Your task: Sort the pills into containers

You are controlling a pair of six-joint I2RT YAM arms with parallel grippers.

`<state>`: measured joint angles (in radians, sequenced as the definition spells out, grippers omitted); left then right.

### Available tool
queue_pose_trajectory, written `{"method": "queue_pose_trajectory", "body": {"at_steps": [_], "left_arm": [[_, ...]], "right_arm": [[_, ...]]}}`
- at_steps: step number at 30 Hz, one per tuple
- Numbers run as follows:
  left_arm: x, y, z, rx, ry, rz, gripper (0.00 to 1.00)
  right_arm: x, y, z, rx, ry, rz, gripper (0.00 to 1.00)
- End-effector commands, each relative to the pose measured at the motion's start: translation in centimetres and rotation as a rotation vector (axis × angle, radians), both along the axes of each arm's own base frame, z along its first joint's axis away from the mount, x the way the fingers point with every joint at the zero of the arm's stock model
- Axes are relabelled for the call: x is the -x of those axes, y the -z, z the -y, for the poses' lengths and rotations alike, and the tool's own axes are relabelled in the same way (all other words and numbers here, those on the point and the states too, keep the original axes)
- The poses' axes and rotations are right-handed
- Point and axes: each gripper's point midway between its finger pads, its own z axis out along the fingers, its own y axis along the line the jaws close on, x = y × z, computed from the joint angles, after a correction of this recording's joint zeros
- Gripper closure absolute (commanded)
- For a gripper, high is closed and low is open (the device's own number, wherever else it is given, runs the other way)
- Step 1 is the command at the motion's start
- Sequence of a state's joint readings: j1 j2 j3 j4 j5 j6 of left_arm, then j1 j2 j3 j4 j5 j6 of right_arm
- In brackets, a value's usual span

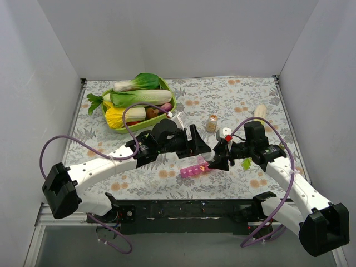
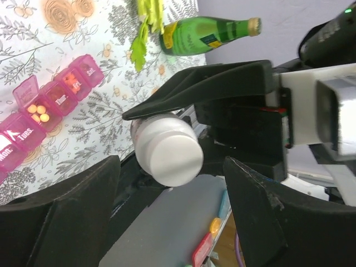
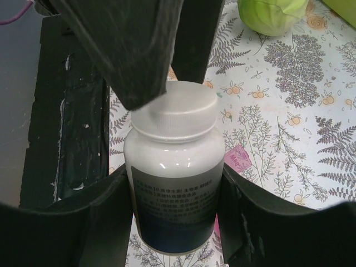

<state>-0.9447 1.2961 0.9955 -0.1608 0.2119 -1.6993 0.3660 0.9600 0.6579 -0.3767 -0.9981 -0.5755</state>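
My right gripper [image 3: 175,173] is shut on a white pill bottle [image 3: 175,194] with a dark label, holding it by the body with its white screw cap [image 3: 181,111] on. In the left wrist view the cap [image 2: 169,156] points at the camera between my left gripper's [image 2: 169,167] wide-open fingers [image 2: 72,206], which do not clamp it. The pink pill organiser [image 1: 194,168] lies on the table just below both grippers. One of its lids is open, and orange pills [image 2: 38,113] lie in one compartment.
A green tray [image 1: 169,111] of vegetables stands at the back left. A small clear jar [image 1: 211,123] and a pale vegetable [image 1: 260,113] stand behind the grippers. A dark green bottle [image 2: 208,34] and a green leaf [image 1: 246,163] lie by the right arm.
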Motion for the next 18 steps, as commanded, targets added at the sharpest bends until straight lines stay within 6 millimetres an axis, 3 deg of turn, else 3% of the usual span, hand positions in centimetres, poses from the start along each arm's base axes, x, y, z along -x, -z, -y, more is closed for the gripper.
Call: {"method": "queue_pose_trajectory", "body": {"at_steps": [1, 11, 17, 18], "left_arm": [[-0.4, -0.6, 0.3, -0.011, -0.029, 0.008, 0.27], [-0.3, 0.0, 1.1, -0.034, -0.011, 0.008, 0.39], [0.1, -0.1, 1.7, -0.05, 0.034, 0.029, 0.64], [0.3, 0.1, 1.7, -0.06, 0.051, 0.04, 0.75]], "right_arm": [[-0.5, -1.8, -0.4, -0.042, -0.013, 0.057, 0.99], [-0.5, -1.8, -0.3, -0.041, -0.01, 0.064, 0.99], [-0.4, -1.8, -0.3, -0.042, -0.011, 0.062, 0.99], [-0.4, -1.7, -0.3, -0.041, -0.011, 0.061, 0.99]]}}
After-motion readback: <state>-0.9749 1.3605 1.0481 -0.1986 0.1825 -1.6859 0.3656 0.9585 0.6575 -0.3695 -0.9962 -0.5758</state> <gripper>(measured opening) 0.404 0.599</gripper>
